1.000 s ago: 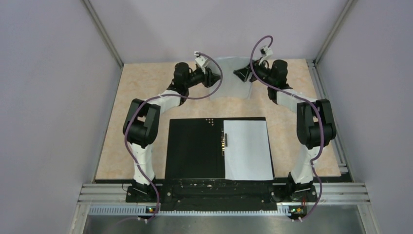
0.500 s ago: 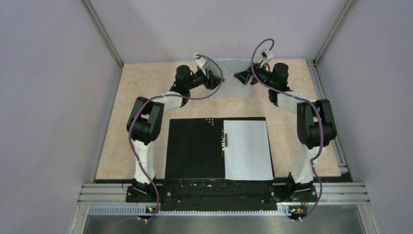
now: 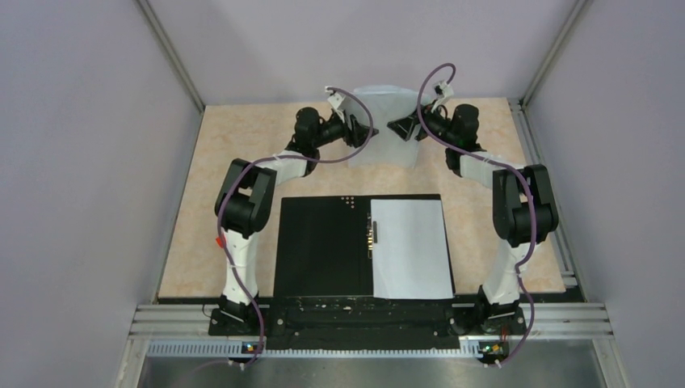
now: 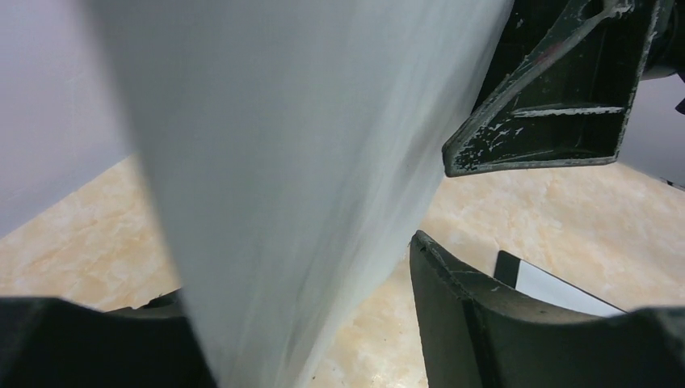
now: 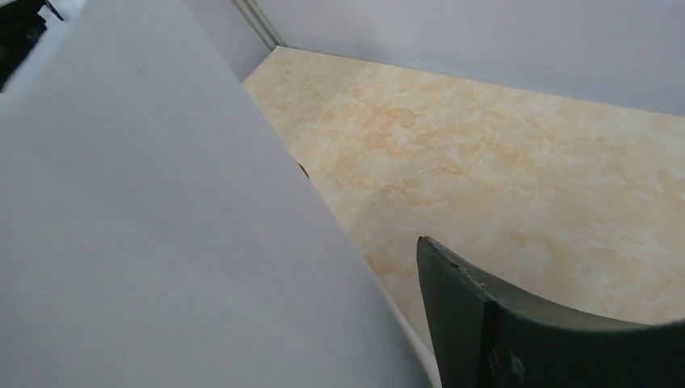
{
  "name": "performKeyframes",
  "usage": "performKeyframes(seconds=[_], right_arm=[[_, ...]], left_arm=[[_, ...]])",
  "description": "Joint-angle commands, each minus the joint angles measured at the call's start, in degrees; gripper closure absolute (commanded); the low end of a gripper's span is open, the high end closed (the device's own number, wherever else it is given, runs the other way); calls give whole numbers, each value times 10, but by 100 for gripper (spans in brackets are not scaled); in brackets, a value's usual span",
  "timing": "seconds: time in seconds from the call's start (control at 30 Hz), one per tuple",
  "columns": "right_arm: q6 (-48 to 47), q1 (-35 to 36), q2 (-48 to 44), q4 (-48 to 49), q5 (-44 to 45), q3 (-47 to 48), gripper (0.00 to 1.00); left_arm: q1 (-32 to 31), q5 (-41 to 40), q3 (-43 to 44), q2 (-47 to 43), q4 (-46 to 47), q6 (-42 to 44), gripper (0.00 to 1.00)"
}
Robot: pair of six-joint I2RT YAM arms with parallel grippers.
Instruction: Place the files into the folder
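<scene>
A: Where is the paper sheet [image 3: 384,128]?
B: Upright at the far end of the table [image 3: 242,153], between the left gripper [image 3: 358,129] and the right gripper [image 3: 401,125]; well apart from the folder [image 3: 323,242].
A: Clamped?
B: No; in the left wrist view the jaws stand apart, one finger [image 4: 468,323] clear of the blurred sheet; on the right wrist the one visible finger [image 5: 517,331] also stands off it, the other hidden; both part open, gripping nothing.
A: And the folder?
B: Lying open near the arm bases, black inner faces up; a second sheet [image 3: 410,246] flat on its right half.
</scene>
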Motion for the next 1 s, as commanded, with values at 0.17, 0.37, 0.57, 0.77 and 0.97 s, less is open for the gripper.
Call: performKeyframes(seconds=[0.17,0.37,0.57,0.77,0.97], right_arm=[[-15,-4,-5,15,-7,4,25],[-10,-16,-20,33,-12,-33,22],[-11,-26,-42,44,-14,-63,19],[-2,-27,-45,64,-28,-86,18],[9,-27,-44,81,-32,-96,18]], left_arm=[[-8,10,19,6,47,-17,40],[-10,11,4,-1,46,-8,39],[-9,1,-23,-23,35,18,36],[-10,-1,-46,-39,24,37,31],[-9,-14,-58,-52,31,36,23]])
